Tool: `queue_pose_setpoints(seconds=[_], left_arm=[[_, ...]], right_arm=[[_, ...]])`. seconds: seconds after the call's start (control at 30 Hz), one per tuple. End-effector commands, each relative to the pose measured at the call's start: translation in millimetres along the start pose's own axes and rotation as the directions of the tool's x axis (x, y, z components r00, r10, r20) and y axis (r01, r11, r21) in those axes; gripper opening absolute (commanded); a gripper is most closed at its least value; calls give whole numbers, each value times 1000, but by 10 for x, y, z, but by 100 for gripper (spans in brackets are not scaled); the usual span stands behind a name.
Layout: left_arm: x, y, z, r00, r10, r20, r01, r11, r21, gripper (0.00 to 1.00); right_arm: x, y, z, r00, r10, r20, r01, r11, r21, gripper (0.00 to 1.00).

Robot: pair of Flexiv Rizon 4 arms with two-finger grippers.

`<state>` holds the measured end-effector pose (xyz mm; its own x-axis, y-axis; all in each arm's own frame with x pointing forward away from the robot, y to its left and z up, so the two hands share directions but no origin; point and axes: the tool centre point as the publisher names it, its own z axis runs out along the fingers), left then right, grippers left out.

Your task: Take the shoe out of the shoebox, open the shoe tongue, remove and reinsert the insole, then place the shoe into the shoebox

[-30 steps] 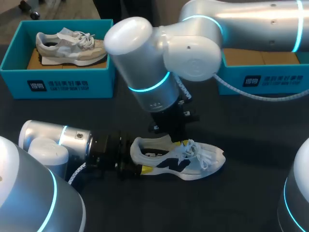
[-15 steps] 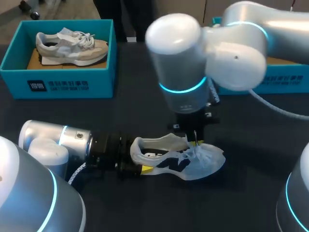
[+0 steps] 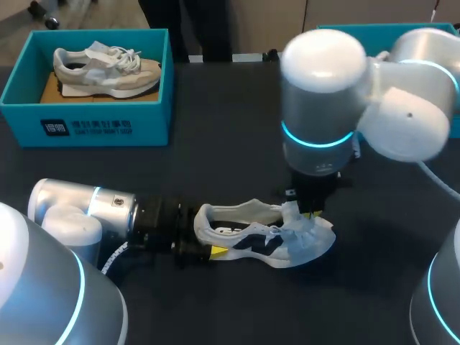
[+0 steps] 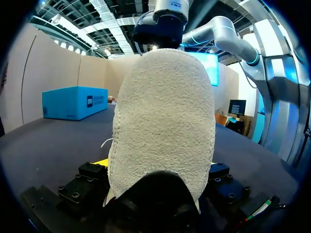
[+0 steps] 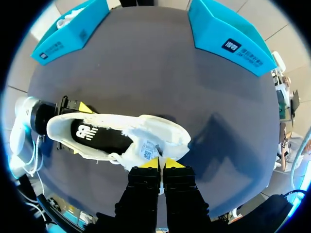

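Since the insole can't come out with the tongue in the way, both arms are working one sneaker. The left claw is clamped on the heel from both sides, I'd guess to anchor it. The shoe sits on its sole around 6 o'clock on the table. The right claw is closed to a sliver, pinching the tongue and folding it toeward. The shoebox is parked at 2 o'clock, out of the way.

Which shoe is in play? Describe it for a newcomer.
On the dark table, nearer than the teal shoebox at far left, lies a white shoe with black side panels. The left gripper clamps its heel, the right gripper pinches its tongue; the beige shoe sits in the box.
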<state>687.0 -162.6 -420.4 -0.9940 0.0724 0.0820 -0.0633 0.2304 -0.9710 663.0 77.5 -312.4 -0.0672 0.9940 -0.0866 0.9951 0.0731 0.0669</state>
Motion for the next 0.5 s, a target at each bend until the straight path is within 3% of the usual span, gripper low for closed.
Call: queue_pose_setpoints(seconds=[0.03,0.13,0.5], left_arm=[[-7,13,23,1000,0,2,0,1000,-1,0],[-7,13,23,1000,0,2,0,1000,-1,0],[-7,13,23,1000,0,2,0,1000,-1,0]], right_arm=[[-127,-33,87,898,-25,-440,16,1000,-24,0],[-181,-38,168,876,-35,-480,19,999,-40,0],[-288,-59,477,842,25,-539,-12,1000,28,0]])
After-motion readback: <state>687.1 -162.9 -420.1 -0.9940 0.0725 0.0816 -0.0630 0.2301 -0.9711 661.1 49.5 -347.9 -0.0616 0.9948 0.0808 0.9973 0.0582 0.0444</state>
